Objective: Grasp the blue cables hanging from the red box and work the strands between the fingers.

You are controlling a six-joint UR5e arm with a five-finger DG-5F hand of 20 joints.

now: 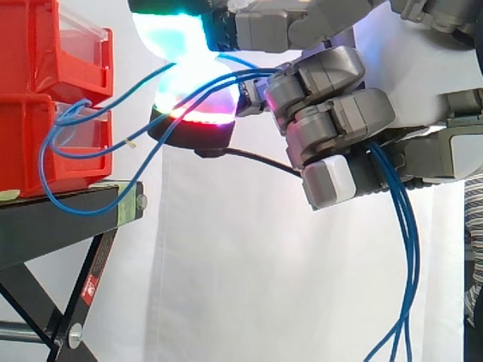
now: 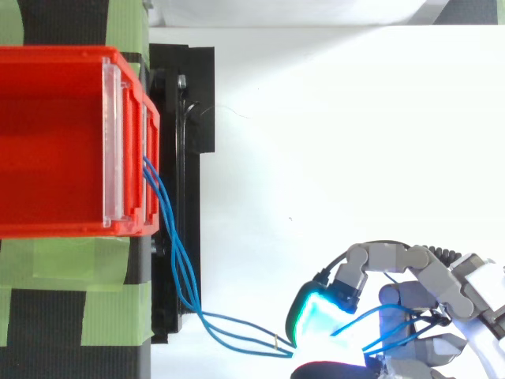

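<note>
- My hand (image 1: 332, 124) is curled shut around the thin blue cable strands (image 1: 407, 241), which pass in between my fingers and thumb, so the grasp looks done
- From the side, the strands leave the front of the lower red plastic box (image 1: 23, 143), sag in a loop beside the desk edge, rise to my glowing cyan and red fingertip pads (image 1: 192, 98), then hang down loose behind my palm
- From above, the cables run out of the red box (image 2: 55, 55), along the desk edge and across open space to my hand (image 2: 410, 304), which is well clear of the box
- What I judge is left is the working itself: rolling and sliding the strands between my fingers without tugging them out of the box
- The boxes are stacked on a black-topped desk with slanted metal legs (image 1: 45, 226), patched with pale green tape (image 2: 71, 316)
- A plain white curtain (image 1: 226, 286) hangs behind everything
</note>
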